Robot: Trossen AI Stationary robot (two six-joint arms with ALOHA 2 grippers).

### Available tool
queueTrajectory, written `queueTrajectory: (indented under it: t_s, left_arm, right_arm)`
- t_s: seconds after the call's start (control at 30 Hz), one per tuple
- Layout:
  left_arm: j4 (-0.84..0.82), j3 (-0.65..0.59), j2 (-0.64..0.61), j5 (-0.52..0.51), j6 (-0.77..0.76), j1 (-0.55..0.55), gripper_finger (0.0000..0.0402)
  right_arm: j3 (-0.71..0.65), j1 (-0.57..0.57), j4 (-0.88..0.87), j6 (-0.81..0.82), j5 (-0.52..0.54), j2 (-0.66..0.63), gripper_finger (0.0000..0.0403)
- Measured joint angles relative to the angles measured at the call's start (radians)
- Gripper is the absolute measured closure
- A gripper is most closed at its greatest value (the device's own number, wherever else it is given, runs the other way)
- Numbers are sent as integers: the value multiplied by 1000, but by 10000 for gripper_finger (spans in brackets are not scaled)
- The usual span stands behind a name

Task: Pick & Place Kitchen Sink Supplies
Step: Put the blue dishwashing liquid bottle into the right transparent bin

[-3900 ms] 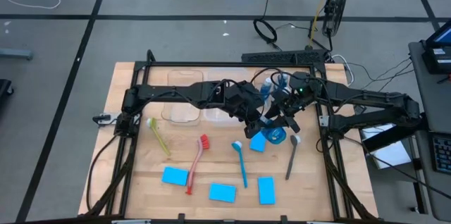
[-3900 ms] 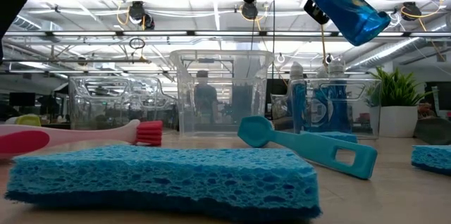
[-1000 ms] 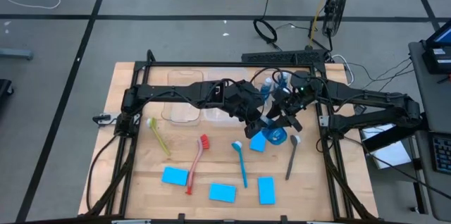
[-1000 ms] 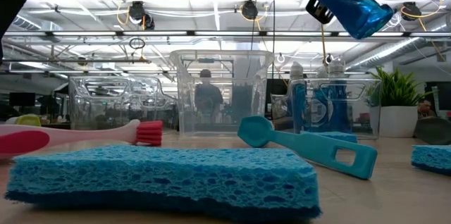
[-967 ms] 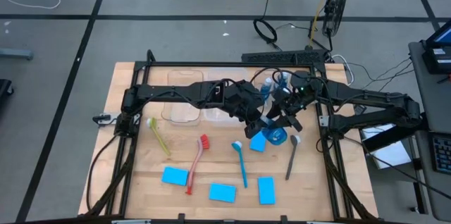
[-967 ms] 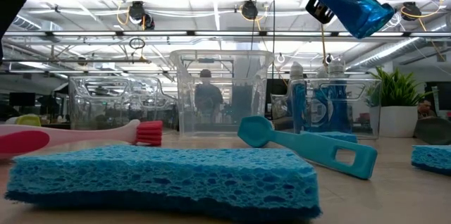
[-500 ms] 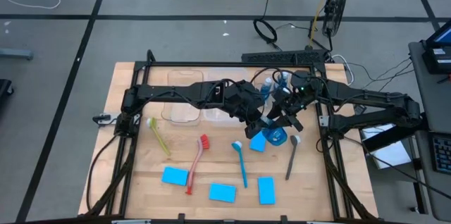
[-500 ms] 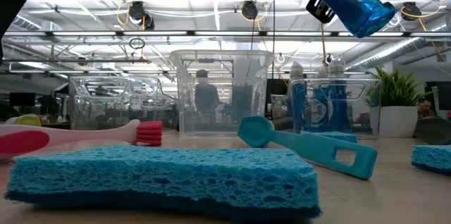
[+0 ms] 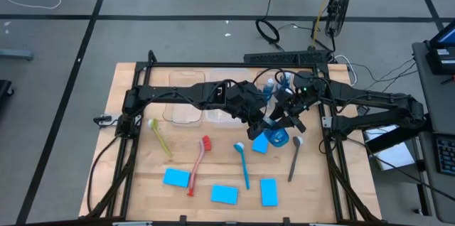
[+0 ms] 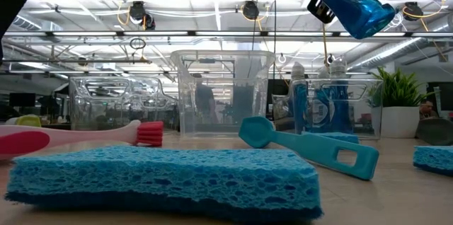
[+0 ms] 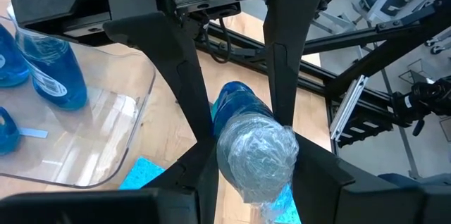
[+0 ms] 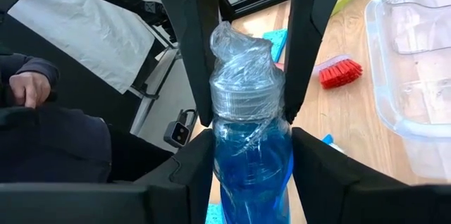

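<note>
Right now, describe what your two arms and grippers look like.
Both arms are matte black and jointed, running from black frame rails at the table edges. The left gripper and right gripper each have two flat, tapering black fingers. Dark cables loop along the links; no markings show.

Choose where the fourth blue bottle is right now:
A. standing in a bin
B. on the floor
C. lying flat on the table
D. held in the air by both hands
D: both wrist views show the bottle clamped between dark fingers of the right hand and left hand.
</note>
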Motion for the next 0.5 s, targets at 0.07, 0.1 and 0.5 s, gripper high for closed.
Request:
queueTrajectory:
  t_s: [0.07,0.1,0.5]
  left_arm:
    - [0,0,0,0,2,1,263]
    - [0,0,0,-3,2,1,263]
    - [22,0,0,-64,6,5,208]
  right_arm:
    - [0,-1,0,-2,2,0,253]
    - [0,-1,0,-3,3,0,253]
    - [0,-31,3,-11,6,1,253]
